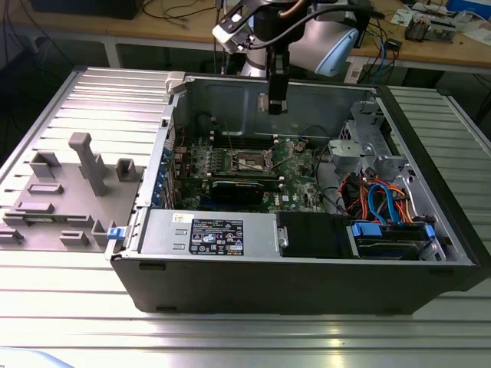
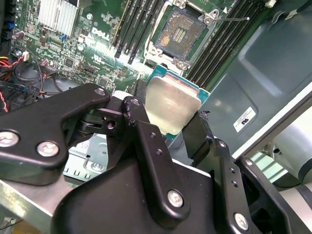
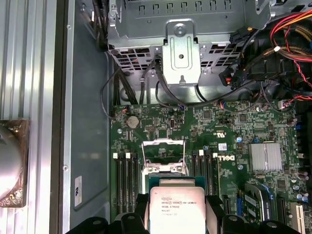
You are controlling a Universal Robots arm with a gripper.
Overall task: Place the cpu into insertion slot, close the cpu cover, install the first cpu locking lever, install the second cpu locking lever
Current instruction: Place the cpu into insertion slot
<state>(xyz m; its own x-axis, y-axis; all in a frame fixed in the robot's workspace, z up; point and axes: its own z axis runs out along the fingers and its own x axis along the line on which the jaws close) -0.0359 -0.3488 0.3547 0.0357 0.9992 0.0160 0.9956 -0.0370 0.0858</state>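
My gripper hangs inside the open computer case, above the green board, and is shut on the cpu. The cpu is a small square chip with a dull silver top, pinched by its edges between the two black fingers. In the first wrist view the cpu is just off the insertion slot, well above the board. The insertion slot is bare, its dark contact field showing. The cpu cover, a thin silver frame, stands lifted off the socket. A thin lever sticks out beside the socket.
Long black memory slots flank the socket on both sides. A black card lies across the board, with a power supply near the case front. A metal drive cage and coloured cables fill the exterior view's right. Grey fixtures stand outside the case.
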